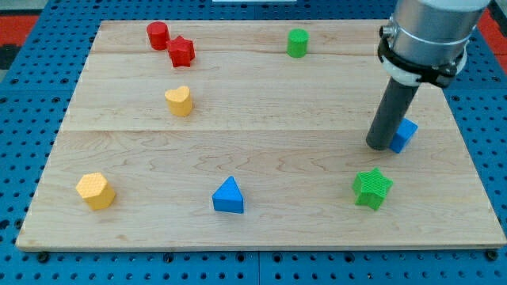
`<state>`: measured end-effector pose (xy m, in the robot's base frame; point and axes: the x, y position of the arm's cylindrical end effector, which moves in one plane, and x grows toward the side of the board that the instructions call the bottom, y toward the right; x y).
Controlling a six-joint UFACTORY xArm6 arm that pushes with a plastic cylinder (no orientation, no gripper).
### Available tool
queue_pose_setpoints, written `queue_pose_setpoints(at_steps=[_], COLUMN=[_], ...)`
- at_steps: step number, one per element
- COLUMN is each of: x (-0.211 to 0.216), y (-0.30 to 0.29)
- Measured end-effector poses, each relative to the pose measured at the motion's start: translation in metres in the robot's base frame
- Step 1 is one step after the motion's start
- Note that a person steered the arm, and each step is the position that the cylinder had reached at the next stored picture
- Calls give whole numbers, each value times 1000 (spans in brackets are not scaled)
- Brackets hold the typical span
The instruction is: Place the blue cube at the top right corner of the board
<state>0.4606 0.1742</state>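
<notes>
The blue cube (404, 134) lies near the board's right edge, about halfway down the view. My tip (379, 146) touches the board right against the cube's left side, and the rod hides part of the cube. The top right corner of the wooden board (261, 119) is covered by the arm's grey body (432, 32).
A green star (372, 188) lies below my tip. A blue triangle (229, 195) and a yellow hexagon (96, 190) lie near the bottom. A yellow heart (180, 100), a red cylinder (158, 35), a red star (181, 51) and a green cylinder (297, 43) lie further up.
</notes>
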Motion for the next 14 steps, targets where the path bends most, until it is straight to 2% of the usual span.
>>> queue_pose_setpoints(at_steps=[1,2,3,4,5,6,7,8,10,11,12,14], x=[-17,30,54,25,-18,-65,-36,-18,-87,-124,-153,-153], y=[4,-1,29,81,68,31,60,52,-48,-73,-66,12])
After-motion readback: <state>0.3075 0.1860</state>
